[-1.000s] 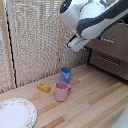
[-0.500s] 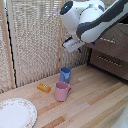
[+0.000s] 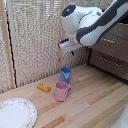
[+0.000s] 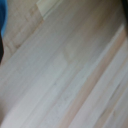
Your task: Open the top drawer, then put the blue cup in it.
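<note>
Blue cup upright on wooden table, below claw; claw open.

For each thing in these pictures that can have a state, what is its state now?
top drawer: shut, front flush with the cabinet.
lower drawer: shut.
blue cup: upright on the table, nobody holds it.
pink mug: upright, close in front of the blue cup.
orange block: lies flat on the table.
plate: lies flat, nothing on it.
gripper: above the blue cup, holds nothing visible; open.
</note>
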